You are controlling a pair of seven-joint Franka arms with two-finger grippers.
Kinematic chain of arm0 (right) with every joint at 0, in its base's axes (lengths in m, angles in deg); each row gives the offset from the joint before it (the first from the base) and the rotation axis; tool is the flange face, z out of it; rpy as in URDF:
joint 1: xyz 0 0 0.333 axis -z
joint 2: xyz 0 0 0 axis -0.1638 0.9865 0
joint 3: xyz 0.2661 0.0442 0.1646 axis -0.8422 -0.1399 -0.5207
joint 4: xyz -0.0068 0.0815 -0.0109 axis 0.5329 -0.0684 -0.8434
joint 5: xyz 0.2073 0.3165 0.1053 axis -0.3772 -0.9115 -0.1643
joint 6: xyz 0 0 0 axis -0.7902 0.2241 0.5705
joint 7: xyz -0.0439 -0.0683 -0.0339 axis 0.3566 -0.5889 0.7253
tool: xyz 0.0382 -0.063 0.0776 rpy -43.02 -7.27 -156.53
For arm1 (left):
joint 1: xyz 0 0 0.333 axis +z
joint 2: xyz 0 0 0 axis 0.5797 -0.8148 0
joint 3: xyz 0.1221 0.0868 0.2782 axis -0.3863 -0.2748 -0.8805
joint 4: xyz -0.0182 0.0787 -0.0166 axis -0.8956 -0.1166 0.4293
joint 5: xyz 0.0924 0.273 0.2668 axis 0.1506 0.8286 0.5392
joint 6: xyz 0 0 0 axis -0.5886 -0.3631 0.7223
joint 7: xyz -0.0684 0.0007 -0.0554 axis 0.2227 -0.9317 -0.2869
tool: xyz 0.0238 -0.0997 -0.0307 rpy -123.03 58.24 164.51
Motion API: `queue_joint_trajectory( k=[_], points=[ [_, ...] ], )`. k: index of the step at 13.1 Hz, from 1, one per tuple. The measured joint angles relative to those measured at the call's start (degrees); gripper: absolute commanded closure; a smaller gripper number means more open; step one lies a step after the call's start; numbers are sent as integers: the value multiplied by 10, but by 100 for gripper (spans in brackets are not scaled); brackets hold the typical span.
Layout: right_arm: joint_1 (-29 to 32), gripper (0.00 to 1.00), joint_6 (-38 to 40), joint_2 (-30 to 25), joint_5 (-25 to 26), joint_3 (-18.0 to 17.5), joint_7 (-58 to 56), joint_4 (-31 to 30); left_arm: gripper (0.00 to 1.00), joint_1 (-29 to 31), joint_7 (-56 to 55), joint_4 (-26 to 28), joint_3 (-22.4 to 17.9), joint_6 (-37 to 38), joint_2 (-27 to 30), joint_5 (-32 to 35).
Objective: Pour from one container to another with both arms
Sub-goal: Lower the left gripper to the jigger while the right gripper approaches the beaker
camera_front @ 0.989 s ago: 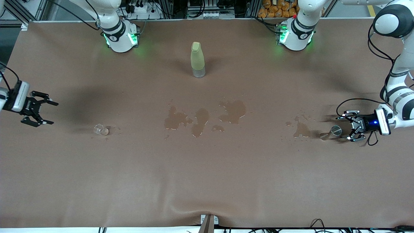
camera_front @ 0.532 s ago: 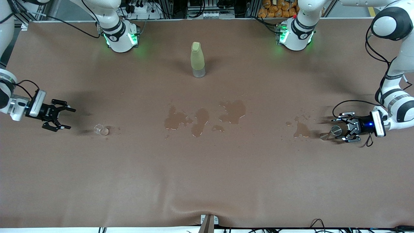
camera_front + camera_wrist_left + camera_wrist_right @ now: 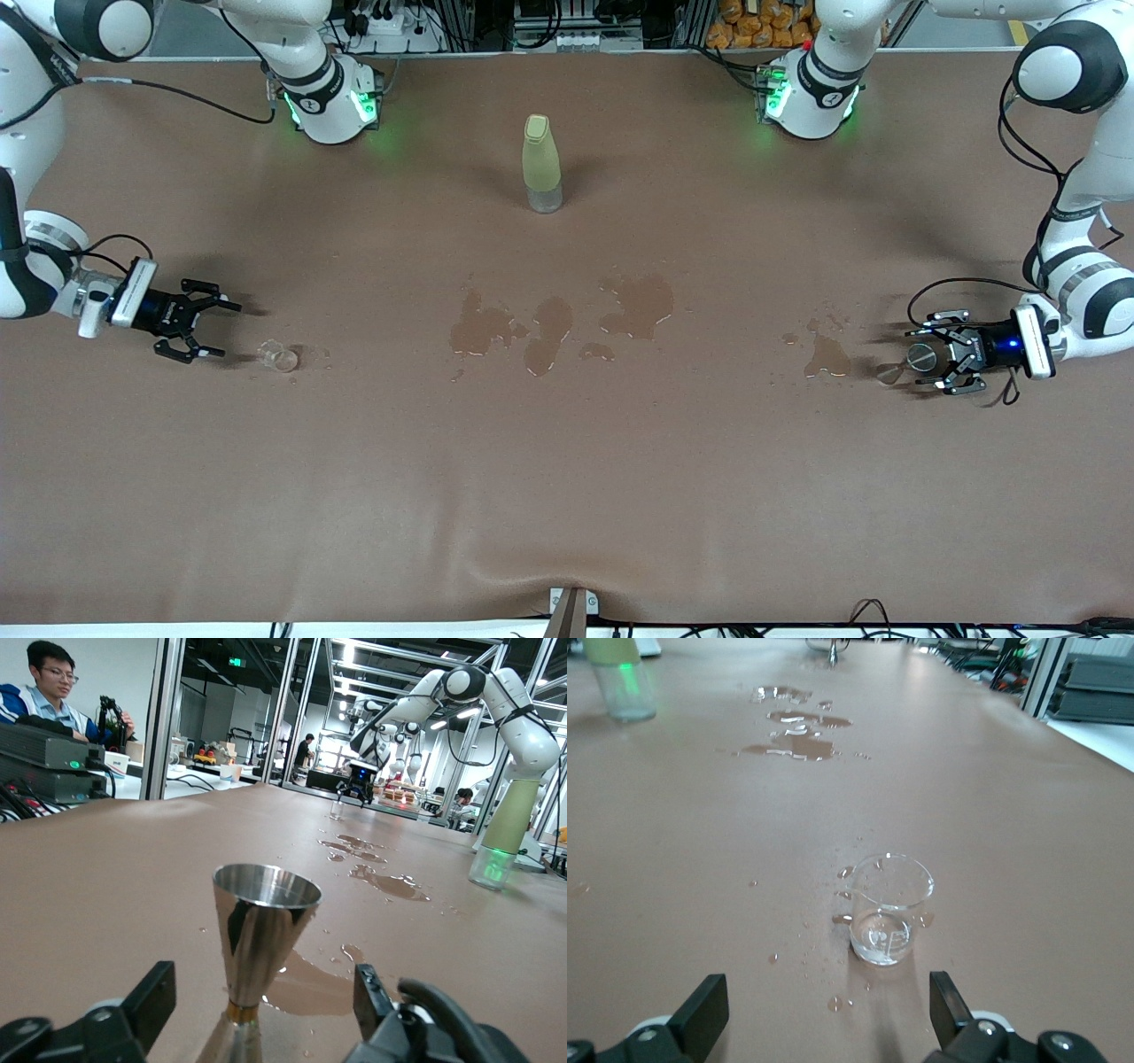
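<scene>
Near the worktop's ends, my open left hand (image 3: 928,359) straddles the steel cone-shaped jigger (image 3: 920,357); my open, empty right hand (image 3: 215,329) faces the small clear glass beaker (image 3: 282,357): crooked closing could topple either.

We see the left gripper (image 3: 921,359) low and level, fingers (image 3: 152,999) spread, wrist horizontal. Our right gripper (image 3: 213,329) is also low, but tilted downward, jaws wide apart, forearm reaching sideways.

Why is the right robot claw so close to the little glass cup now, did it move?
Yes. The right gripper moved mostly down, and somewhat across, toward the small glass beaker, which stayed put; its open fingers haven't reached it yet.
</scene>
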Motion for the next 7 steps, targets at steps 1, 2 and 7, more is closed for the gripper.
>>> queue_joint_trajectory(
  k=[1,2,7],
  points=[
    [2,0,14,10,-12,0,-2,1,13,-2,4,0,0,0,0,-4],
    [4,0,27,20,-20,0,-3,3,12,-5,10,0,0,0,0,-6],
    [12,0,60,58,-66,-1,-15,23,7,-14,46,0,0,0,-16,-20]
  ],
)
